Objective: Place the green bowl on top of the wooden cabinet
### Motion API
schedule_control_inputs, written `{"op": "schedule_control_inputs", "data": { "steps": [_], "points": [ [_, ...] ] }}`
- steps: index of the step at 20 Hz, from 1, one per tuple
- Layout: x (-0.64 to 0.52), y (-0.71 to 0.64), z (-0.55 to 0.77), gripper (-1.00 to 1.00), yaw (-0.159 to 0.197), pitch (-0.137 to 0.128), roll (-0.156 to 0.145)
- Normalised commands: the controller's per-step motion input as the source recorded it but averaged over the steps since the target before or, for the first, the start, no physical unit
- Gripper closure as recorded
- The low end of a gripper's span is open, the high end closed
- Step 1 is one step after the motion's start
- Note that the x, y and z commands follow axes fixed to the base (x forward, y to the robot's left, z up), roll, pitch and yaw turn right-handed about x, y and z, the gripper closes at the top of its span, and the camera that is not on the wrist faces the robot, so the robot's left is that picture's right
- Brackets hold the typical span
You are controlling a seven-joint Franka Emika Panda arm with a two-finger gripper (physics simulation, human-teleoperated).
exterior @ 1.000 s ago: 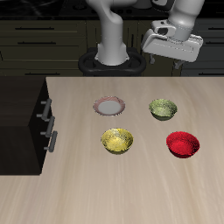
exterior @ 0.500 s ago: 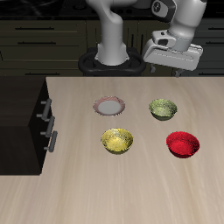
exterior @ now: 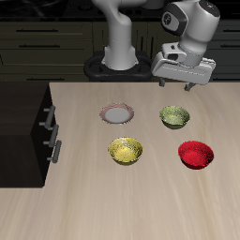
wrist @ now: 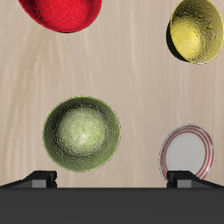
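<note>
The green bowl [exterior: 174,116] [wrist: 81,132] sits upright on the light tabletop, olive outside with a pale speckled inside. My gripper [exterior: 179,84] hangs above and slightly behind it, clear of its rim. In the wrist view the two fingertips [wrist: 42,178] stand wide apart with nothing between them, so the gripper is open. The wooden cabinet [exterior: 21,131], very dark with silver handles on its side, stands at the table's edge, well away from the bowl; its flat top is bare.
A yellow patterned bowl [exterior: 126,150] [wrist: 198,30] and a red bowl [exterior: 196,154] [wrist: 59,12] sit nearer the table's front edge. A small pink-rimmed plate [exterior: 117,113] [wrist: 186,152] lies beside the green bowl, toward the cabinet.
The gripper has come down and moved slightly toward the green bowl over the last second. The bowls and plate have not moved.
</note>
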Motion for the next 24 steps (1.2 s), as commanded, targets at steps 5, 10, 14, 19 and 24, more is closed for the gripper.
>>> {"op": "schedule_control_inputs", "data": {
  "steps": [5,10,14,19,24],
  "points": [
    [0.01,-0.07,-0.19,-1.0,0.012,0.009,0.007],
    [-0.02,-0.12,-0.08,-1.0,0.024,-0.033,-0.011],
    [0.06,-0.11,-0.31,-1.0,-0.033,0.055,-0.007],
    [0.04,-0.03,-0.13,-1.0,-0.015,0.022,-0.015],
    [0.02,-0.14,-0.23,-1.0,-0.034,0.035,-0.033]
  ]
}}
